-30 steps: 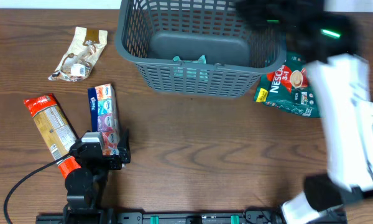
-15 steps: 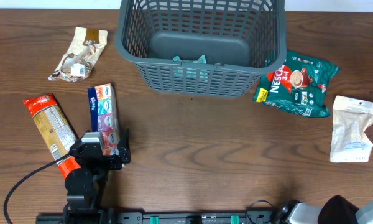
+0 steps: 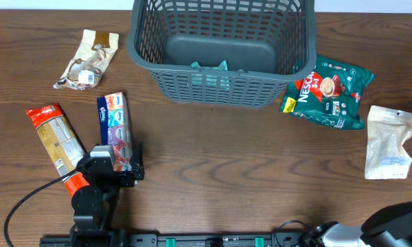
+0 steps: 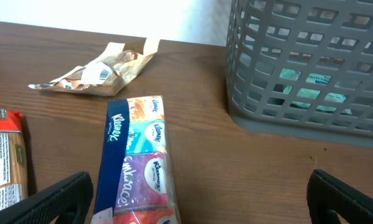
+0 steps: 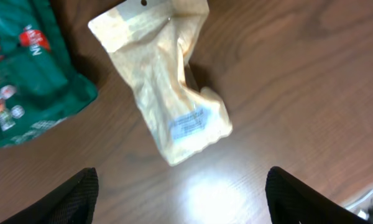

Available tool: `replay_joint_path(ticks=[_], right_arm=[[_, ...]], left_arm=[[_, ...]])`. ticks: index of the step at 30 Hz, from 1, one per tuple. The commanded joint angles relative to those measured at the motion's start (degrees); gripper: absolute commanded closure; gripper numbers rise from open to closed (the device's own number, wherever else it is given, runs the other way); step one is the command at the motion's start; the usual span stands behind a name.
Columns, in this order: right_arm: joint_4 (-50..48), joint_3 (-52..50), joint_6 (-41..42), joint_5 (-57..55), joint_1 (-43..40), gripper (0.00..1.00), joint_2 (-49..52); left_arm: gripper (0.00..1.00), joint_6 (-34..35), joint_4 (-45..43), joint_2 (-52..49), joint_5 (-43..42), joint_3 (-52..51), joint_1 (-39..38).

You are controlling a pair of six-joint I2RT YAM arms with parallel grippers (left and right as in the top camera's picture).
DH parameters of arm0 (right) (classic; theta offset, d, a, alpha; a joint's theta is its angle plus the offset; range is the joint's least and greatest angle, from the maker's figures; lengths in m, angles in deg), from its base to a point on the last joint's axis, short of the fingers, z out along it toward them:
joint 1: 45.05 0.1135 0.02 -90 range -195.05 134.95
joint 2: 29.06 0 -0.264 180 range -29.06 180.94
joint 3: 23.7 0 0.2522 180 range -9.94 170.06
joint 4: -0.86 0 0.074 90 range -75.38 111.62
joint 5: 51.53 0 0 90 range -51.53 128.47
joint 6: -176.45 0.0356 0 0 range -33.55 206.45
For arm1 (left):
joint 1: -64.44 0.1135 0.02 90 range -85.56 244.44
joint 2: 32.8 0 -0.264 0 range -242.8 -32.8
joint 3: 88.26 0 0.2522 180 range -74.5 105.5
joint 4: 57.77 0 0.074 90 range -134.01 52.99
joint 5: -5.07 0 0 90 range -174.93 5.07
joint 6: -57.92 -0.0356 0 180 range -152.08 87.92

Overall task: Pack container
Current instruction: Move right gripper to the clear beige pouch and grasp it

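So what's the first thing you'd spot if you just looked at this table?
The big dark grey plastic basket at the far middle of the wooden table catches the eye first, with something teal showing inside it. Next come the bright green Nescafé packet by the basket's right end and the colourful Kleenex tissue pack on the near left.

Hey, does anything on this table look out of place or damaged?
Only the beige wrapper, left of the basket, stands out: it lies crumpled and twisted, unlike the tidy tissue pack. Nothing looks spilled.
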Motion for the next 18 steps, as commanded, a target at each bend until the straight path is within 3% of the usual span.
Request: replay_joint_path(ticks=[1, 6, 9, 18], right_arm=[[-3.34, -2.29, -3.61, 1.16, -0.39, 0.27, 3.02], [-7.56, -4.22, -5.66, 1.14, -0.42, 0.20, 8.28], [-9.14, -4.26, -5.88, 0.92, -0.42, 0.08, 11.10], [-14.53, -4.94, -8.00, 2.03, -0.15, 0.04, 16.87]], left_arm=[[0.01, 0.50, 1.46, -0.07, 0.07, -0.87, -0.26], [0.01, 0.50, 1.46, -0.07, 0.07, -0.87, -0.26], [0.01, 0.52, 1.46, -0.07, 0.07, -0.87, -0.26], [0.01, 0.52, 1.46, -0.07, 0.07, -0.87, -0.26]])
